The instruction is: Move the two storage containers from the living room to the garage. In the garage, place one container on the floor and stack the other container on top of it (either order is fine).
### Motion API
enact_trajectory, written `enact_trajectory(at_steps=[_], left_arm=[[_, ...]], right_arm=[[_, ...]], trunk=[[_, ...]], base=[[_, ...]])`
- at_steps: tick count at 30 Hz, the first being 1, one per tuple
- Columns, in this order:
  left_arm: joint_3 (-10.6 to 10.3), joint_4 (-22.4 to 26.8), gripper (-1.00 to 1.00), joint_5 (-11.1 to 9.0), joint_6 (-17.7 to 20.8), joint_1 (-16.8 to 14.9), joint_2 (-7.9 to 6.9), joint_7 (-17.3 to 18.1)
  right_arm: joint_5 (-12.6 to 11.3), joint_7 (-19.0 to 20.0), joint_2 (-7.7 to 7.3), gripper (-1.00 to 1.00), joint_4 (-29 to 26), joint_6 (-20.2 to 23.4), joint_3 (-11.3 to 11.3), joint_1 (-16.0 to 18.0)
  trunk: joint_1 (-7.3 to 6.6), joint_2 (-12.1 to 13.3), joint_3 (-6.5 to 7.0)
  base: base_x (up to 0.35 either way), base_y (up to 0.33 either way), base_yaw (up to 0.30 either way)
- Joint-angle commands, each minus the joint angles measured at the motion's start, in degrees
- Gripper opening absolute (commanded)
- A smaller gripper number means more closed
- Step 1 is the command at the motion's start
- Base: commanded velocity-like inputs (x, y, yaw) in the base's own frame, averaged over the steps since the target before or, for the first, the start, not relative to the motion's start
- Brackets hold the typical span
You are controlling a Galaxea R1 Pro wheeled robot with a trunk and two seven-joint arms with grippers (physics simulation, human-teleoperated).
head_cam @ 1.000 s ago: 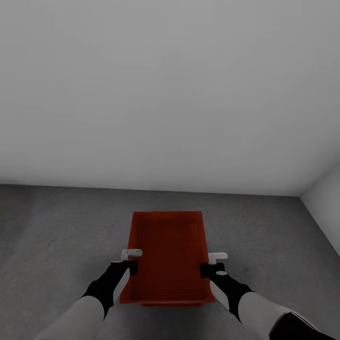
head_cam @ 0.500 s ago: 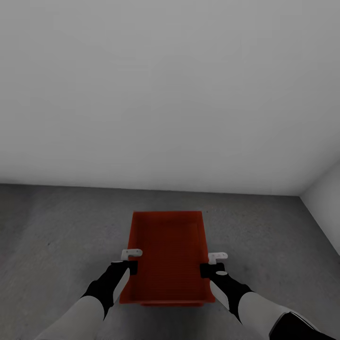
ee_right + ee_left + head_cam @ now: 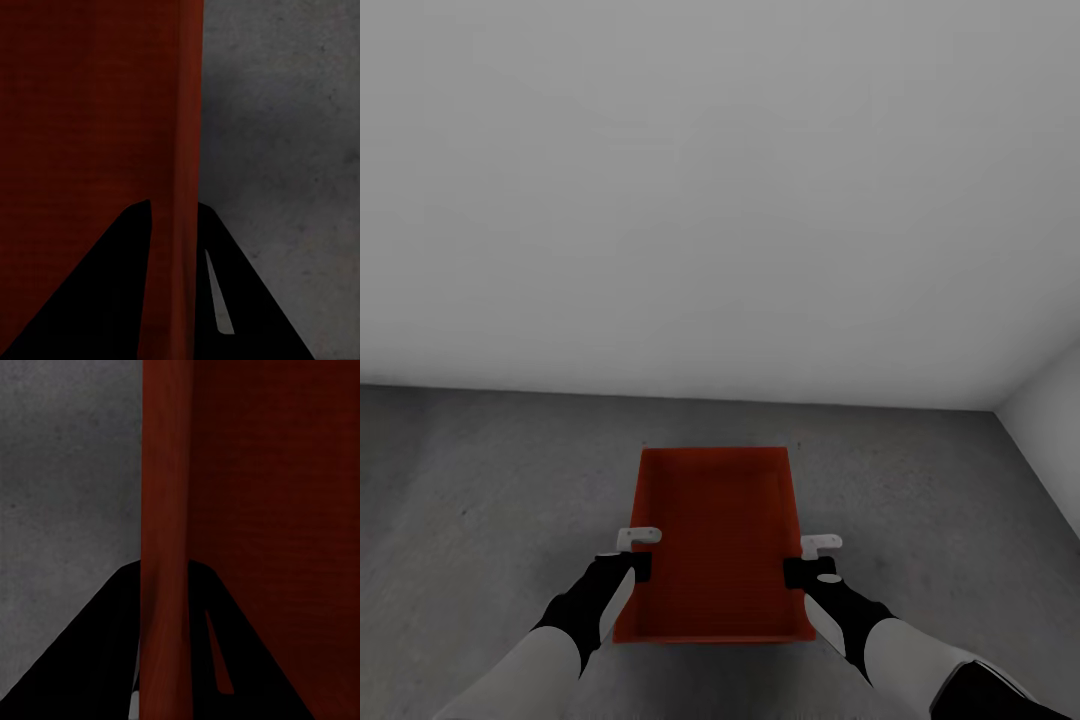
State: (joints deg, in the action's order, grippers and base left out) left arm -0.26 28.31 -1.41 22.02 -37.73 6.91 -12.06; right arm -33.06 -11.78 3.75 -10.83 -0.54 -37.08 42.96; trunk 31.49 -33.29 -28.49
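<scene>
One orange-red storage container (image 3: 715, 540) sits low over the dark grey concrete floor (image 3: 490, 500) of the garage, open side up and empty. My left gripper (image 3: 632, 560) is shut on its left wall and my right gripper (image 3: 805, 565) is shut on its right wall. In the left wrist view the thin red wall (image 3: 165, 510) runs between the dark fingers of the left gripper (image 3: 165, 566). The right wrist view has the other wall (image 3: 180, 135) pinched by the right gripper (image 3: 174, 206). Whether anything lies under the container is hidden.
A plain pale grey wall (image 3: 720, 200) stands a short way beyond the container. A second pale wall (image 3: 1050, 430) closes the corner at the right. Bare concrete stretches to the left and right of the container.
Both arms and the container stay almost still. A thin red strip that showed under the container's near edge no longer shows.
</scene>
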Motion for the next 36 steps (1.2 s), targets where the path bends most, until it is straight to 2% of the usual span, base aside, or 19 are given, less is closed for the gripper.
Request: enact_trajectory(at_steps=[1,20,36], left_arm=[[0.00,-0.71,-1.00,0.82,0.57,0.02,-0.31,-0.51],[0.00,-0.80,-1.00,0.85,0.57,0.04,-0.31,-0.59],[0.00,-0.80,-1.00,0.85,0.57,0.02,-0.31,-0.60]], right_arm=[[0.89,-1.67,-1.35,-1.00,-0.16,-0.25,1.92,0.10],[0.89,-1.67,-1.36,-1.00,-0.16,-0.25,1.92,0.10],[0.89,-1.67,-1.36,-1.00,-0.16,-0.25,1.92,0.10]], trunk=[[0.01,-0.07,-0.10],[0.01,-0.07,-0.92],[0.01,-0.07,-0.96]], base=[[0.000,0.000,0.000],[0.000,0.000,0.000],[0.000,0.000,0.000]])
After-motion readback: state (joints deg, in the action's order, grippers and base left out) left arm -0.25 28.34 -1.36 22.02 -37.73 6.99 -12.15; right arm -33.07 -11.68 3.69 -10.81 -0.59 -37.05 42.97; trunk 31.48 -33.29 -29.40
